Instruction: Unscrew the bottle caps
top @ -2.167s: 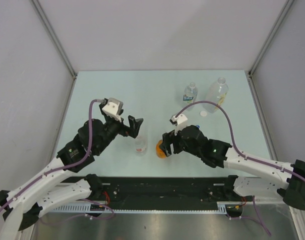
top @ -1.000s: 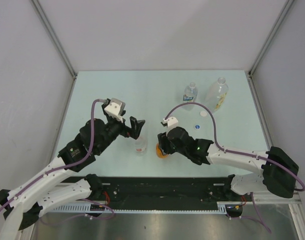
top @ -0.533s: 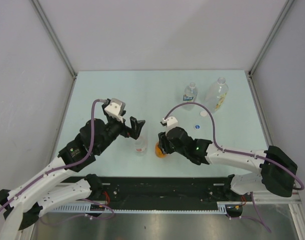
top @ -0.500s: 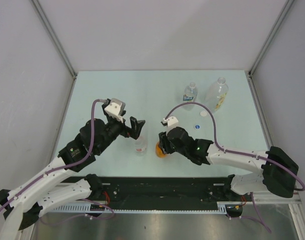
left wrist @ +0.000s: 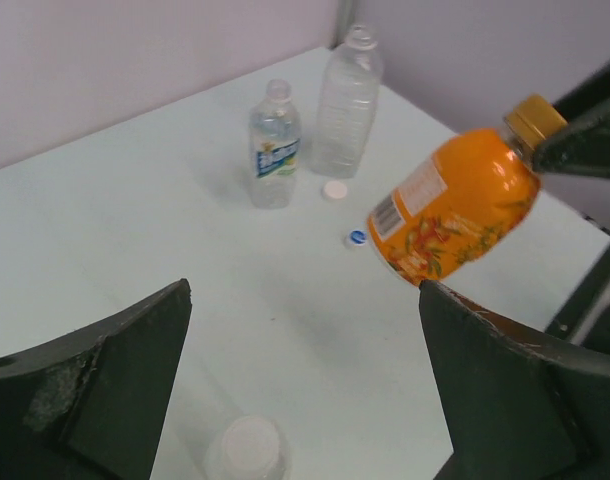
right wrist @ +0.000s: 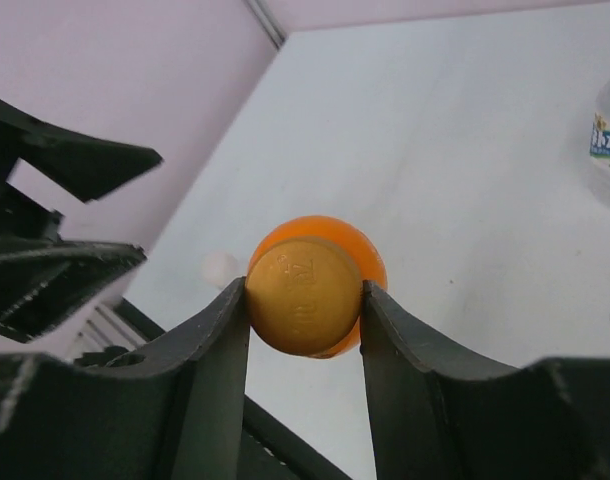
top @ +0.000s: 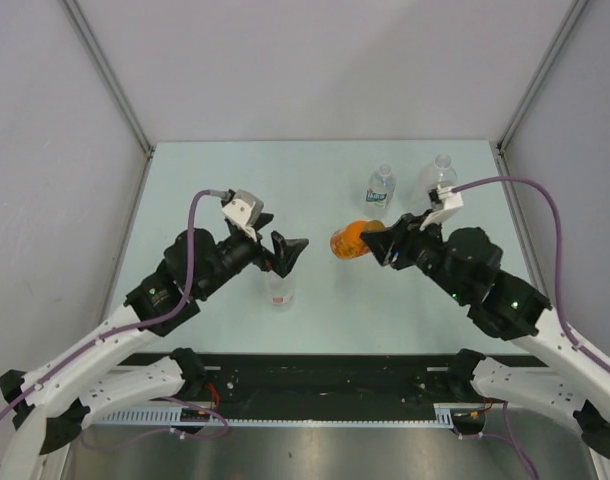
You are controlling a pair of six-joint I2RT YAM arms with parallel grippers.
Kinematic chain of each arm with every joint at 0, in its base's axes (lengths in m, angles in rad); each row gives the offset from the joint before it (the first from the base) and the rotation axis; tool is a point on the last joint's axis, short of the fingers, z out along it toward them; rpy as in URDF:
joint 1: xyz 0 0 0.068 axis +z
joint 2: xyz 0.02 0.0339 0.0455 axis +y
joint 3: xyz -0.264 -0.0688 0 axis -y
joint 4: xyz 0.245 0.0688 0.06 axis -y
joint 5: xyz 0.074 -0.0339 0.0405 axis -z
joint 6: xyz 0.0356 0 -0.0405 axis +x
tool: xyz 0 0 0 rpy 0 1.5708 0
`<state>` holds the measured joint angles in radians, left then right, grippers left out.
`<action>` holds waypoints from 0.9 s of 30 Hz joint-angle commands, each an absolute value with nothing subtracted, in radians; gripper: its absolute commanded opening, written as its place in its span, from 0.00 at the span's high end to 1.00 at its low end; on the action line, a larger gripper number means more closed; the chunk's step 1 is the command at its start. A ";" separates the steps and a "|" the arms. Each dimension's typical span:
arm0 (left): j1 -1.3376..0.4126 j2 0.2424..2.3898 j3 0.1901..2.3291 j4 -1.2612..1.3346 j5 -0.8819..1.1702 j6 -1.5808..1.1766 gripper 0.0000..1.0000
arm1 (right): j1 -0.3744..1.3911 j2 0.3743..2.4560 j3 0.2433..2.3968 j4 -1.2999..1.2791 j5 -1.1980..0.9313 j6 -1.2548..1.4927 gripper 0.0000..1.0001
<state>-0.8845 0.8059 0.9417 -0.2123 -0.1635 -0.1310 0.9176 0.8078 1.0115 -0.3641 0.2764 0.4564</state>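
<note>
At the near side of the table [top: 185,180], a small clear bottle [top: 280,291] stands upright with its white cap [left wrist: 247,444] on. It is just under the left gripper [top: 288,252], whose fingers [left wrist: 115,370] stand wide apart and hold nothing. Between the two arms the small orange bottle [top: 349,241] hangs in the air, lying almost sideways. The right gripper [right wrist: 305,300] is pinched narrowly on its orange-brown cap [right wrist: 303,308], so only this cap carries the bottle. Farther away a loose blue cap [left wrist: 356,238] and a loose white cap [left wrist: 334,189] lie on the table. Behind them stand the blue-labelled bottle [top: 381,187] and the large clear bottle [top: 437,178], near each other. I think the danger is a fall: if the cap slips between the smooth fingers, or loosens before the left gripper takes the body, the orange bottle drops. Its contents may also spill, because it lies sideways.
</note>
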 commanded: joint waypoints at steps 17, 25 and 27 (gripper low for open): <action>-0.686 1.083 1.071 0.232 0.885 -0.367 0.00 | 0.580 0.749 1.112 -0.327 -0.434 0.730 1.00; -0.689 1.108 1.063 0.241 0.946 -0.380 0.00 | 0.581 0.781 1.114 -0.278 -0.456 0.744 1.00; -0.690 1.115 1.058 0.245 0.959 -0.385 0.00 | 0.581 0.788 1.112 -0.249 -0.468 0.752 1.00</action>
<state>-0.6907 1.1011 1.0252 0.1974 0.8906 -0.3672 0.5842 0.7765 1.0718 -0.3416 -0.4206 0.7265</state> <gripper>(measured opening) 0.996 0.469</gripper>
